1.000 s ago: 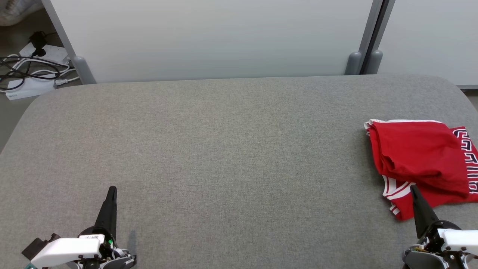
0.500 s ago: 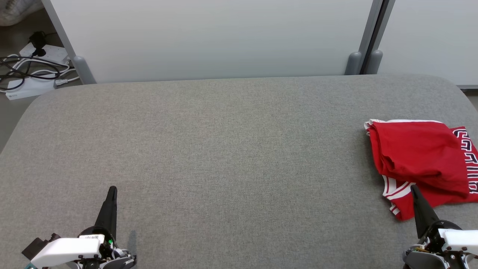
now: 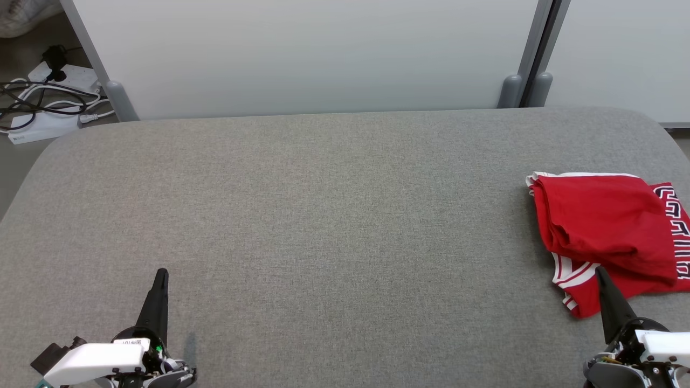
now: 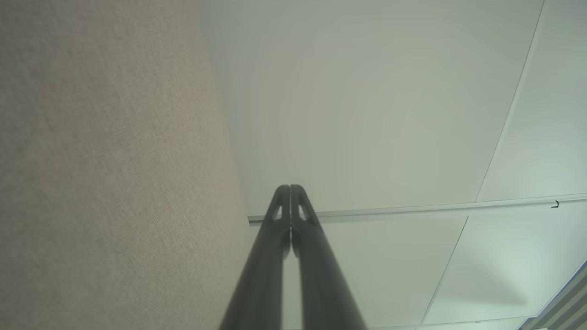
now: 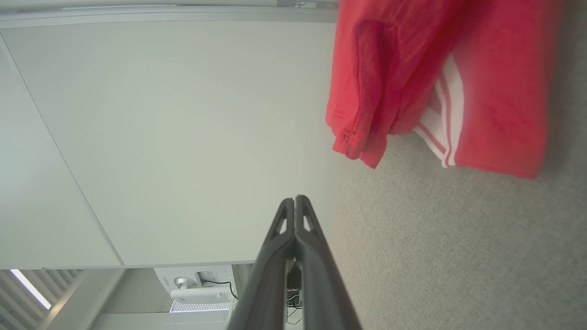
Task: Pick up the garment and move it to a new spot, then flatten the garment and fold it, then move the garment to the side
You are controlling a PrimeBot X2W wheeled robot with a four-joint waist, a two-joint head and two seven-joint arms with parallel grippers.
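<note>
The red garment [image 3: 604, 226] lies loosely folded at the right edge of the desk [image 3: 323, 215], the right fingers [image 3: 610, 307] pressed shut and empty near its front hem, the left fingers [image 3: 156, 304] likewise shut and empty, well apart.

Cropped, illegible lettering [image 3: 680, 231] on the red garment [image 3: 604, 226]; nothing readable.

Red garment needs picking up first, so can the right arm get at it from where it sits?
Probably yes. The garment lies just ahead of the right pincer, nothing standing between them on the table. The pincer is shut and would have to open first.
</note>
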